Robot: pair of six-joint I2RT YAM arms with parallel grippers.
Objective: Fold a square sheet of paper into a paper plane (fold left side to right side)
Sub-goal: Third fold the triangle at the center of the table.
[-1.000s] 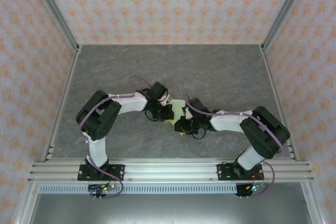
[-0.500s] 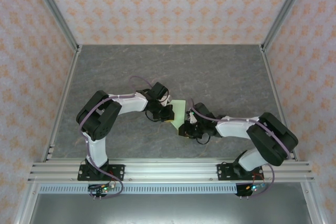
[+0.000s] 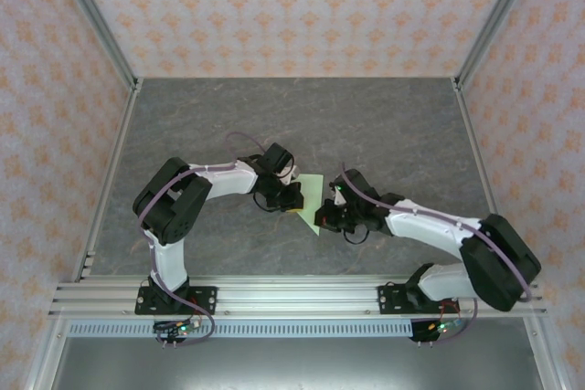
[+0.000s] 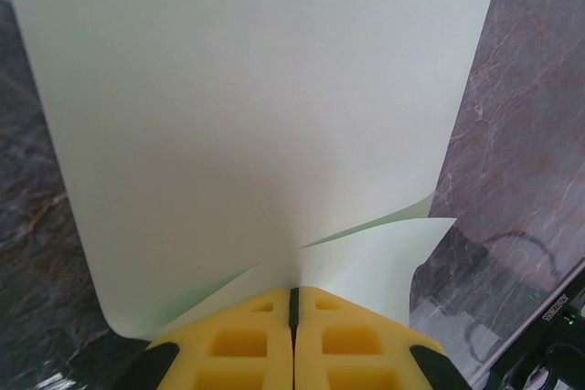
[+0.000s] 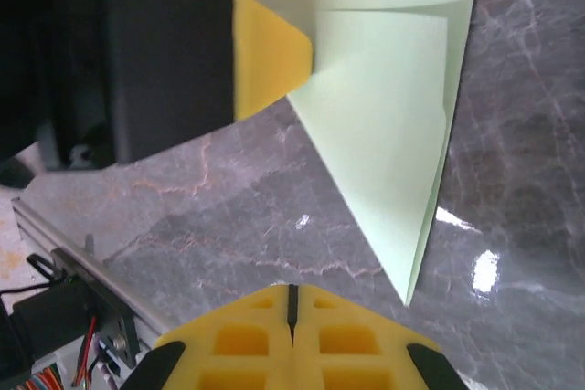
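At left, left claw [image 4: 292,297] pressed together, pinching the near edge of the sheet of paper [image 4: 256,116]; two layers curl up right at its tips. Ahead of that claw the pale green sheet spreads over the grey table [image 4: 530,134], folded, narrowing to a point near the right claw [image 5: 292,299]. Right claw pressed together on nothing, sheet's point just ahead and to its right, not touching.
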